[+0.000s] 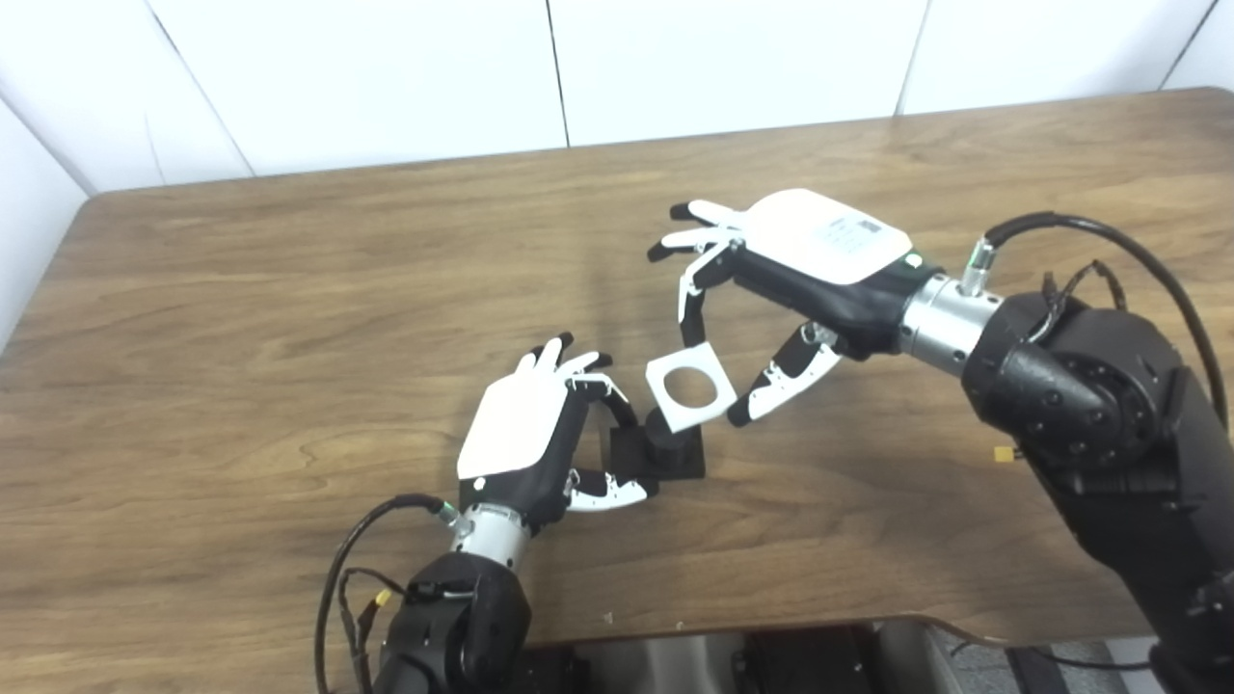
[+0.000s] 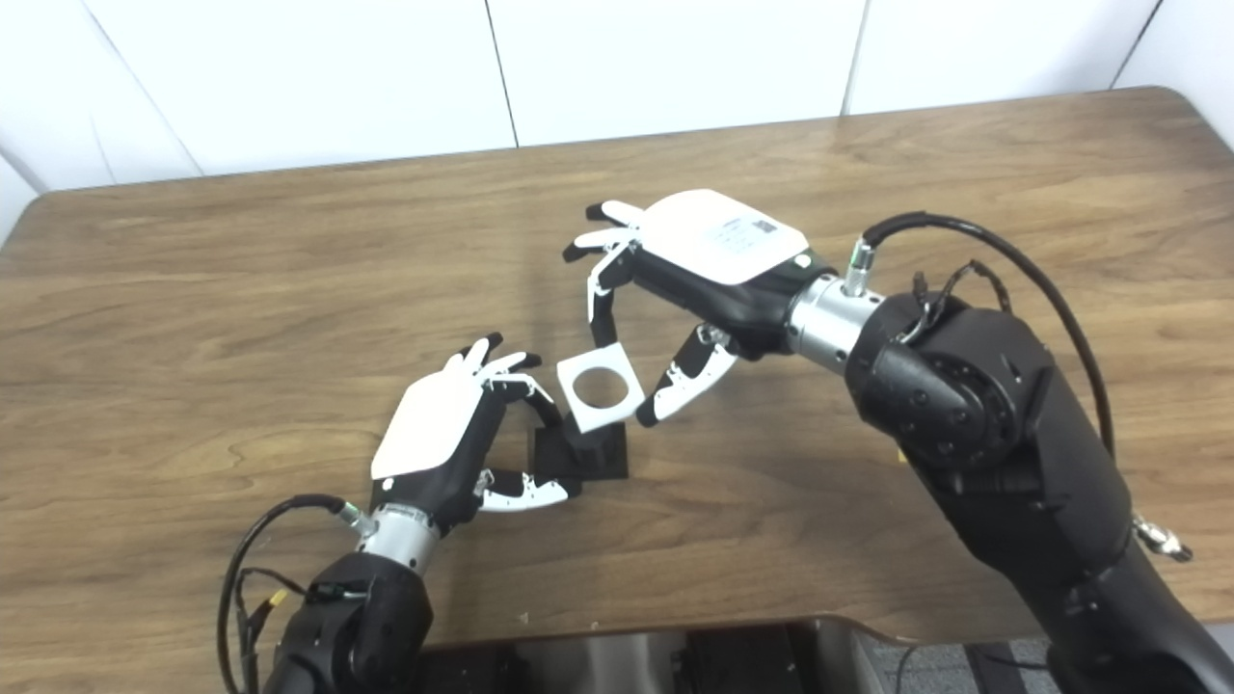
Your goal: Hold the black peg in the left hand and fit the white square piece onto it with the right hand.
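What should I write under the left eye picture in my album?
Right hand lowers white square piece onto black peg held by left hand.

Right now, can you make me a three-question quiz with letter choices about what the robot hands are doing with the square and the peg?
1. Where is the black peg?
A. on the table by the left robot hand
B. at the table's far edge
C. on the floor

2. What colour is the square piece?
A. red
B. white
C. blue

3. What is the right robot hand doing?
A. lying flat and empty
B. resting on the wall
C. holding the square piece

Answers: 1 A, the peg stands at the left fingers; 2 B, it is white with a round hole; 3 C, fingertip and thumb pinch its edges just above the peg.
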`<state>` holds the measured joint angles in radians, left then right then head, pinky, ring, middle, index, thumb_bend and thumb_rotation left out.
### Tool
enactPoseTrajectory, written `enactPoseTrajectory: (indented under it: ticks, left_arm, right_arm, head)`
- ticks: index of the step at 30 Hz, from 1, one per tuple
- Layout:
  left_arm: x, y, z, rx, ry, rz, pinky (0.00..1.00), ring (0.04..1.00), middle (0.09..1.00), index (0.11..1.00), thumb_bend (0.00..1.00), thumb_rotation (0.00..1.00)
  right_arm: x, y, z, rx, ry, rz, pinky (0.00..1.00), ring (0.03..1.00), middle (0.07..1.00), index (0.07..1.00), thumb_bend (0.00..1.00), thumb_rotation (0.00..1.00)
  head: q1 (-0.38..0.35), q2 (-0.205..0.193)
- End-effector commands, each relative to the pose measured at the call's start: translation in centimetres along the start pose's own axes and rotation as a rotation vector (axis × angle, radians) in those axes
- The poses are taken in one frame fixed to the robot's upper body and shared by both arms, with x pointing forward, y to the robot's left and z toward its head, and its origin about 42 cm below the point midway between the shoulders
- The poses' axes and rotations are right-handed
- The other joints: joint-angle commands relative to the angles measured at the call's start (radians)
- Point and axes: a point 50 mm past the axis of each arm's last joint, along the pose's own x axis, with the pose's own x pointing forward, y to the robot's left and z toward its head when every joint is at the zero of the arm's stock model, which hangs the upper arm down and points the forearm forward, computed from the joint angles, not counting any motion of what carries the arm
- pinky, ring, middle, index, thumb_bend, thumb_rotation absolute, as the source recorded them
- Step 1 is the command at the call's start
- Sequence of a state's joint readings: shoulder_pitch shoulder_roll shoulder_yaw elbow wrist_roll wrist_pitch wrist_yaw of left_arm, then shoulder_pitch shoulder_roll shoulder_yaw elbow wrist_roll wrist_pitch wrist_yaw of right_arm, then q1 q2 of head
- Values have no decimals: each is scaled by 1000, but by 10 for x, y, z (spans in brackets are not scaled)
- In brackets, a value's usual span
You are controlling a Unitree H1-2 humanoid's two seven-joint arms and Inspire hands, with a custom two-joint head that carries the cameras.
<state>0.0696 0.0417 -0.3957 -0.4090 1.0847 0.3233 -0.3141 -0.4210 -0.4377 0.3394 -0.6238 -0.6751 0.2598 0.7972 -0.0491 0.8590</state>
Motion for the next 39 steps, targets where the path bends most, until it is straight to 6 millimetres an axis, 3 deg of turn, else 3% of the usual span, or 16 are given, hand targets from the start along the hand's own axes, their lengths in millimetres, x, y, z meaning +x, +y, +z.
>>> enactPoseTrajectory:
  ticks: [1,11,39]
  left_arm:
    - [-1,-9,-13,39,54,-57,1000,1000,883,486,523,70]
    - [-2,-8,-14,19,55,-58,1000,1000,889,486,521,70]
    - [1,-10,-8,35,53,-50,1000,1000,878,485,523,71]
  right_arm:
    - [3,-6,4,-21,-29,-26,905,984,892,491,525,145]
    - [13,7,-1,-24,-39,-2,892,977,887,491,525,144]
    - [23,16,-1,-19,-49,16,897,987,895,491,525,147]
  head:
    - [1,1]
    - [4,4]
    - [8,11]
